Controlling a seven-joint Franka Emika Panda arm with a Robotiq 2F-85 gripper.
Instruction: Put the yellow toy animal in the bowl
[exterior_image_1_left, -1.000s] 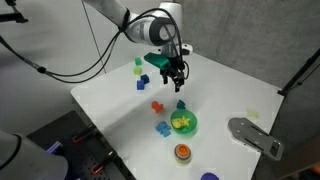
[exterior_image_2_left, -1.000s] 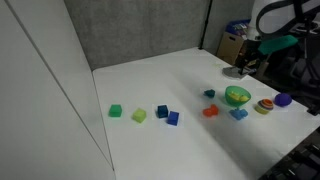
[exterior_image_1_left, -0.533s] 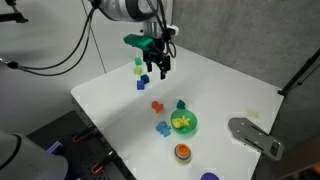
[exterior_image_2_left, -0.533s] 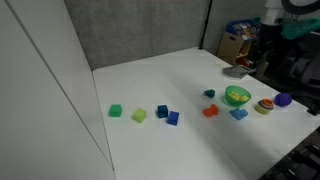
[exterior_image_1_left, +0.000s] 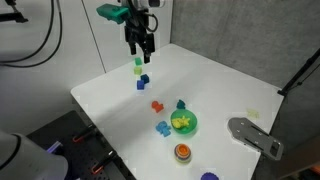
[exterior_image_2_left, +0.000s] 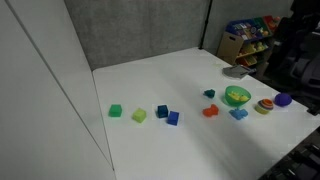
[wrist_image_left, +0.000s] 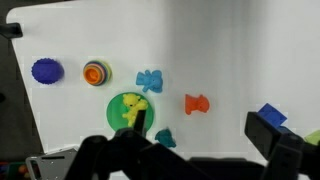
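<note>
One yellow toy animal (wrist_image_left: 133, 110) in one bowl (wrist_image_left: 114, 104) — hand (exterior_image_1_left: 140, 55) high, fingers apart, empty.

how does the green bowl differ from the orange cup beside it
Colour: the bowl is bright green, the cup orange-red. Size: the bowl is clearly wider than the cup. Contents: the bowl holds the yellow toy; what the cup holds, if anything, cannot be told. Both are round, stand upright on the white table, and sit close together without touching.
</note>
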